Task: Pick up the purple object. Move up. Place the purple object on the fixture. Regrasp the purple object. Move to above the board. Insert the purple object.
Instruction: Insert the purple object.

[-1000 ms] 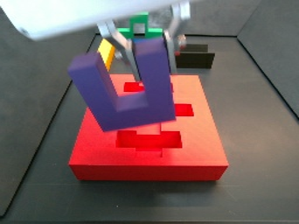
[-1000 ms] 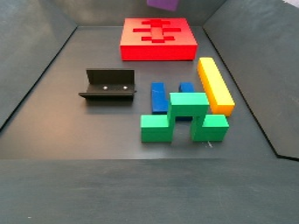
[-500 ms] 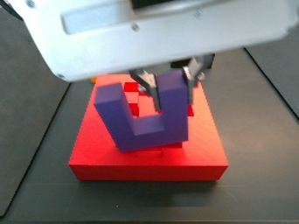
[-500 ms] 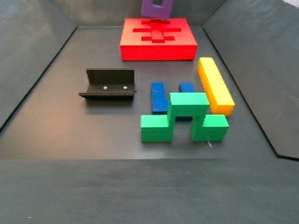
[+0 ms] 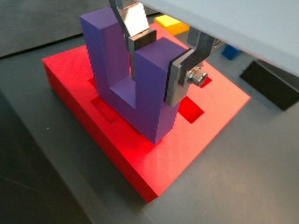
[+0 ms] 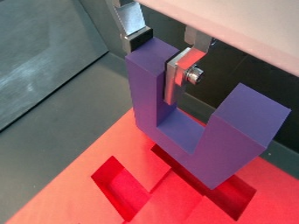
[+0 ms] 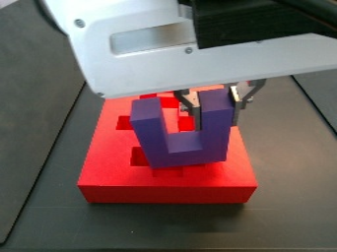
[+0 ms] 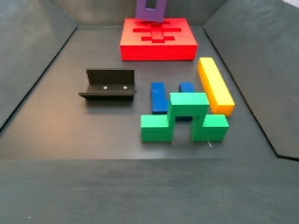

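Lower than half a second ago, the purple object (image 7: 184,131) now hangs just above the board (image 7: 105,174), its base close over the darker cross-shaped recesses, where earlier it sat higher over the slab. The gripper (image 5: 162,54) is above the board and clamped on one upright prong of the purple object: in both wrist views a silver finger (image 5: 184,70) presses flat against the prong's outer face, and the matching finger (image 6: 131,26) shows at the prong's other side. The block is held with its prongs pointing up and the square notch open to the top, the second prong standing free of the gripper. Whether the base touches the red surface cannot be told; in a wrist view (image 6: 193,131) it seems to sit directly over a recess. In a side view the purple object (image 8: 149,10) appears at the far edge of the board (image 8: 131,51), while the fixture (image 8: 107,86) stands empty on the dark floor, well apart. Near it lie a yellow bar (image 8: 214,83), a blue block (image 8: 159,95) and green blocks (image 8: 181,116), close together.
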